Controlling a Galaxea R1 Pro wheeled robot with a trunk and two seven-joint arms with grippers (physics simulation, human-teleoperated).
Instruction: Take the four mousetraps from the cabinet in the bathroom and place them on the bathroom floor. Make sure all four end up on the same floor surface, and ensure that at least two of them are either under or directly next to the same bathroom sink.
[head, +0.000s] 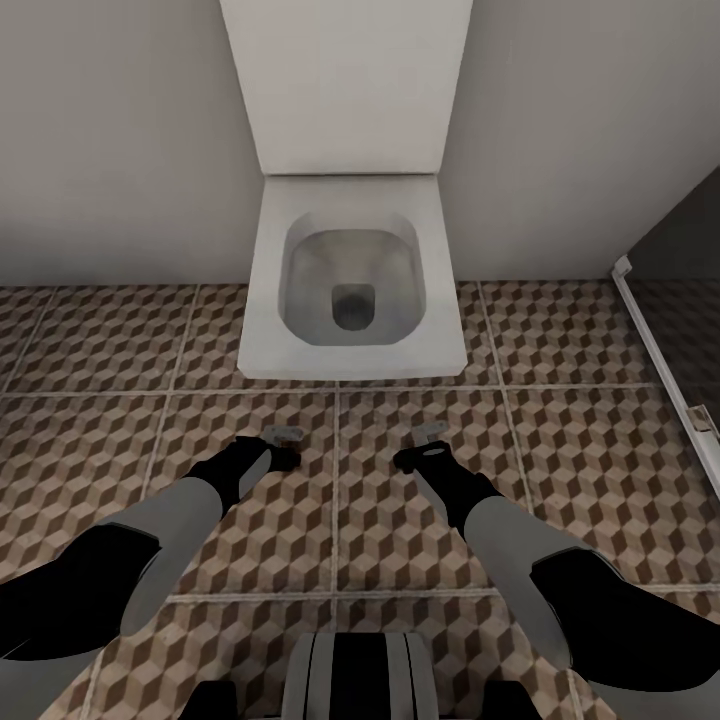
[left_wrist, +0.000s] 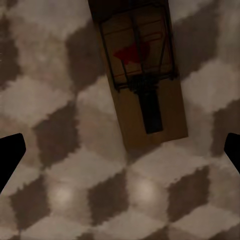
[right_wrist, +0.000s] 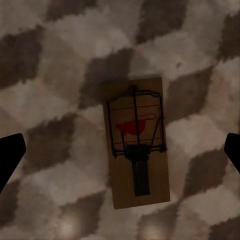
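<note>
Room: bathroom seen from my head camera, cube-patterned bathroom floor (head: 560, 380) running up to a pale wall.
Left gripper (head: 284, 446): I hold it low over the tiles, fingers spread wide; both dark fingertips (left_wrist: 11, 159) sit at opposite edges of its wrist view, nothing between them.
Right gripper (head: 425, 446): same posture, spread apart and empty, dark fingertips (right_wrist: 10, 156) at the edges of its wrist view.
Left mousetrap (left_wrist: 142, 75): flat on the tile below the left gripper, apart from the fingers; brown board, dark wire frame, red mark. From the head camera it is mostly hidden by the gripper.
Right mousetrap (right_wrist: 137, 142): flat on the tile, centred between the right fingers but not touched by them; from the head camera hidden by that gripper.
Spacing: the two traps lie on neighbouring tiles, either side of a grout line, well apart.
Toilet (head: 350, 280): white, lid up, straight ahead of both traps, near them.
Shower edge (head: 655, 345): pale rail with dark floor behind, far right.
Sink, cabinet: I cannot place them from these views.
</note>
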